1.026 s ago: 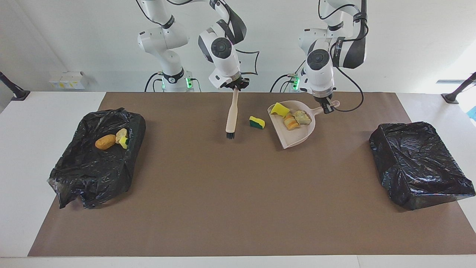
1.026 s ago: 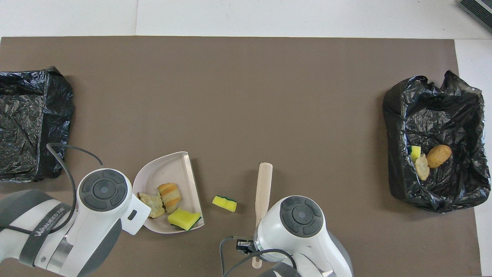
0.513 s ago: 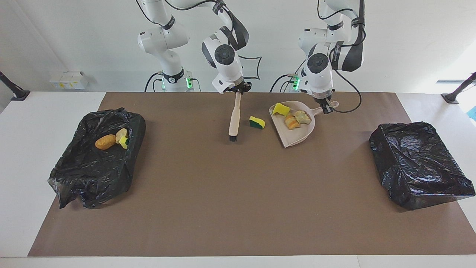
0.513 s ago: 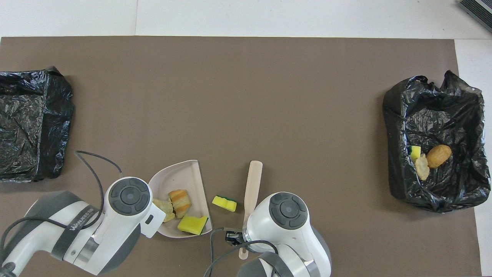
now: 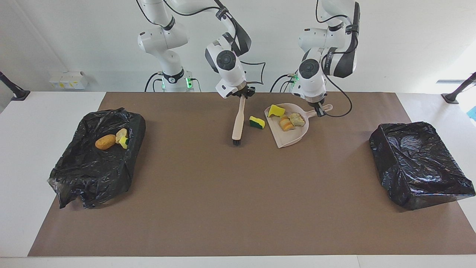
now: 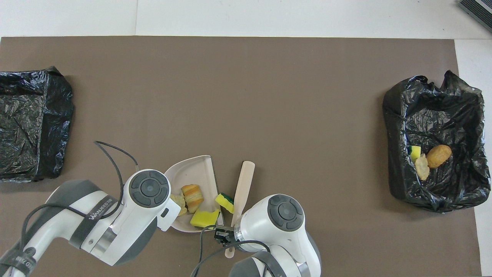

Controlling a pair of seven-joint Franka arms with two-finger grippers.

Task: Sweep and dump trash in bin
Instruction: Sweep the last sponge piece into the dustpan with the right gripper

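Trash, seven pieces observed. One yellow sponge chunk with a green underside [image 5: 257, 122] lies on the brown mat [image 5: 238, 208], between the brush and the open lip of the dustpan, just beside both. Three pieces sit in the beige dustpan [image 5: 288, 138]: a yellow sponge chunk [image 5: 276, 110] at the lip end nearest the robots, an orange-striped wedge [image 5: 285, 124] and a pale crumbly lump [image 5: 296, 119] touching it. Three more lie inside the open black-lined bin [image 5: 89, 175] at the right arm's end of the table: a brown oval lump [image 5: 105, 142], a pale lump [image 5: 121, 134] and a small yellow chunk [image 5: 124, 142], clustered together.

The left gripper [image 5: 319, 110] is closed on the dustpan's handle, the pan resting on the mat. The right gripper [image 5: 243, 93] is clamped on the handle of the beige brush [image 5: 238, 121], which is held nearly level, its dark bristles down at the mat.

A second black-bagged bin [image 5: 418, 163] stands at the left arm's end of the table, nothing visible on it.
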